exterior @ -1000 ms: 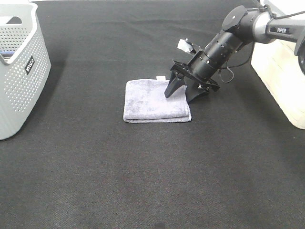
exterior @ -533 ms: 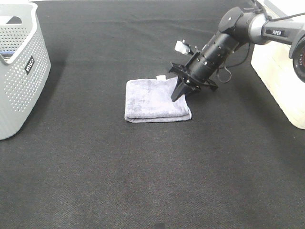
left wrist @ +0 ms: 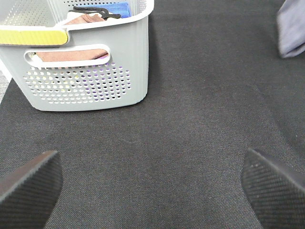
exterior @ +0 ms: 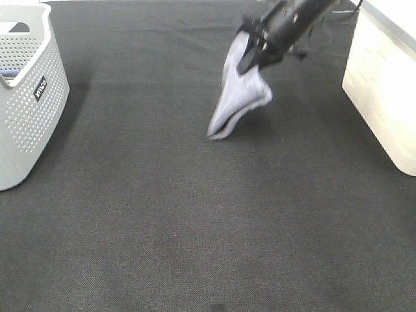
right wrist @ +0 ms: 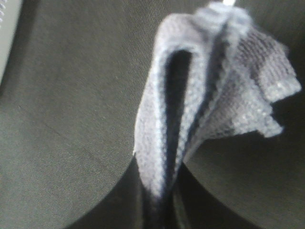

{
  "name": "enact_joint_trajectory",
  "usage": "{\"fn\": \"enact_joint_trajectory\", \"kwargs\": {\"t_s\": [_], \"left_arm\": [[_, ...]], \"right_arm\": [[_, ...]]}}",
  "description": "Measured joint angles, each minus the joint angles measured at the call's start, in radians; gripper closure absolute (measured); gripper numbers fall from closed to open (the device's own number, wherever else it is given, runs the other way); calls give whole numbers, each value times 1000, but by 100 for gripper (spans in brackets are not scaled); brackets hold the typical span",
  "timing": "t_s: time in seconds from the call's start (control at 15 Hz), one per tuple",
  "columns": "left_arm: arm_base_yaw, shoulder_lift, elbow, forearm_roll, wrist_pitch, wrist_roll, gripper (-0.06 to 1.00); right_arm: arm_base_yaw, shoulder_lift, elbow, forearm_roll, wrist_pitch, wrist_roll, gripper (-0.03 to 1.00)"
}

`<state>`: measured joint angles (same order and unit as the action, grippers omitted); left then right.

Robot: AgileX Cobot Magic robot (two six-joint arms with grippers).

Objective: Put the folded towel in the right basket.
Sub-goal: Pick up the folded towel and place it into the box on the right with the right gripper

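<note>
The folded lavender-grey towel hangs in the air above the black table, held by its upper edge. My right gripper is shut on the towel near the top of the high view. In the right wrist view the towel dangles in loose folds from the closed fingers. The cream right basket stands at the right edge, to the right of the towel. My left gripper is open and empty low over the table, its fingertips wide apart. A corner of the towel shows in the left wrist view.
A grey perforated basket stands at the left edge; in the left wrist view this basket holds folded cloths. The black cloth table lies under everything.
My right gripper closed on the towel's right edge and lifted it off the table, up and toward the back. The towel now hangs instead of lying flat.
</note>
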<state>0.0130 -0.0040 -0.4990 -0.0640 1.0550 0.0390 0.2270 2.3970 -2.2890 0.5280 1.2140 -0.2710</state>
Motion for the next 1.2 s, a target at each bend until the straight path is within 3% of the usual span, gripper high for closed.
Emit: {"fn": "enact_joint_trajectory", "kwargs": {"t_s": [0.4,0.53,0.8,1.2], "left_arm": [[0,0,0,0,0,0,-2],[0,0,0,0,0,0,-2],[0,0,0,0,0,0,-2],[0,0,0,0,0,0,-2]], "right_arm": [[-6,-240,-1,-289,7,25,90],[-46,-316,-2,-335,8,32,90],[-245,-430,-2,-345,9,55,90],[-492,-430,-2,-350,9,75,90]]}}
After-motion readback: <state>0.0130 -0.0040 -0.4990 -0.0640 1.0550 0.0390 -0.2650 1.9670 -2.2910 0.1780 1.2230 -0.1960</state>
